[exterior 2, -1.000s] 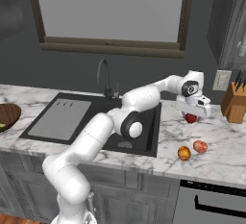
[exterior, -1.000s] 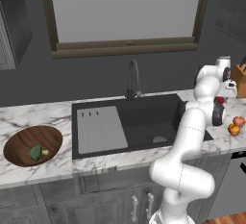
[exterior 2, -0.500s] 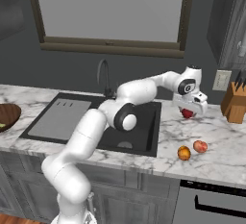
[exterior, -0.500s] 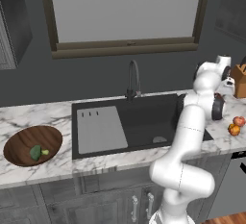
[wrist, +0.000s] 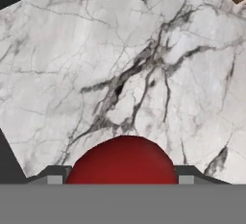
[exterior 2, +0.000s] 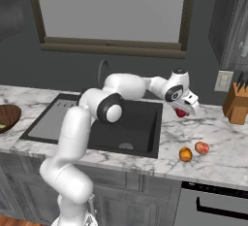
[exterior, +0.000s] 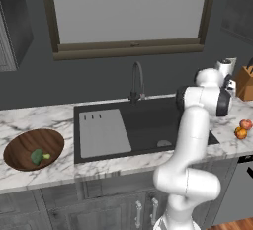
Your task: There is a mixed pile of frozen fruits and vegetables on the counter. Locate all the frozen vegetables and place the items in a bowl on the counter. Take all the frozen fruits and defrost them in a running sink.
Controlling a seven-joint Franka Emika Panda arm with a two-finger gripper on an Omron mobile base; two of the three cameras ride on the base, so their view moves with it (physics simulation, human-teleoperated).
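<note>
One bright red round vegetable (wrist: 122, 160) sits pinched between the jaws, its dome bulging at 6 o'clock in the hand view with a dark finger tip (wrist: 50, 176) on either side and the marble desk (wrist: 144, 64) beneath it. In the right base view the gripper (exterior 2: 183, 109) carries it above the desk, right of the sink (exterior 2: 131, 123). The wooden bowl (exterior: 20, 147), already holding a green lump (exterior: 36, 156) and a yellow-green piece (exterior: 46, 156), lies well apart toward 9 o'clock, across the whole basin. The two fruits (exterior 2: 193, 151) rest on the desk near its front edge.
</note>
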